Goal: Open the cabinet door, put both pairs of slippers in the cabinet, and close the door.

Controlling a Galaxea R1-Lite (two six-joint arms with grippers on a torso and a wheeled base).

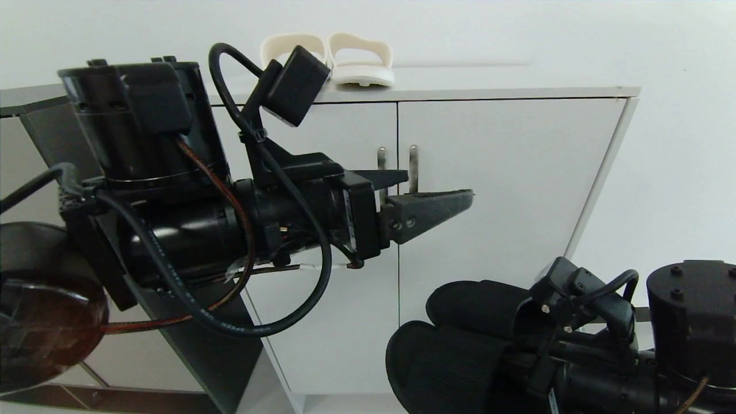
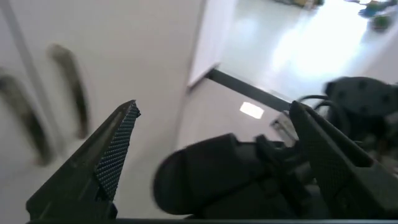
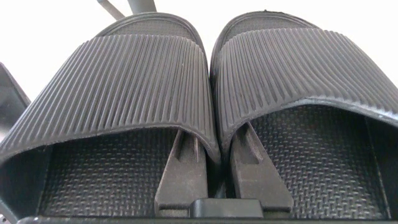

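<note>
left hand [image 1: 437, 185] spread wide and holding nothing, moving at handle height in front of the shut cabinet [image 1: 506, 172], which reads as lining up for the door pull; in head view it overlaps the left-door handle [image 1: 382, 165], but left wrist view puts both handles off to one side of the gap, so it isn't straddling either and I can't confirm contact; right-door handle [image 1: 413, 167] is just beside the first, across the door seam; white slippers [image 1: 329, 57] sit side by side and touching on the cabinet top above the left door, probably staged there for a later pick and clear of any door swing; black slippers [image 1: 454, 339] are low on the right, in front of the right door's lower part, carried by the right hand [image 3: 214, 180], one finger inside each slipper and clamped across the two inner side walls so the pair moves as one bundle; judgement: doors not yet opened, nothing stowed, and that black pair may sit in the swing path if the right door goes first
</note>
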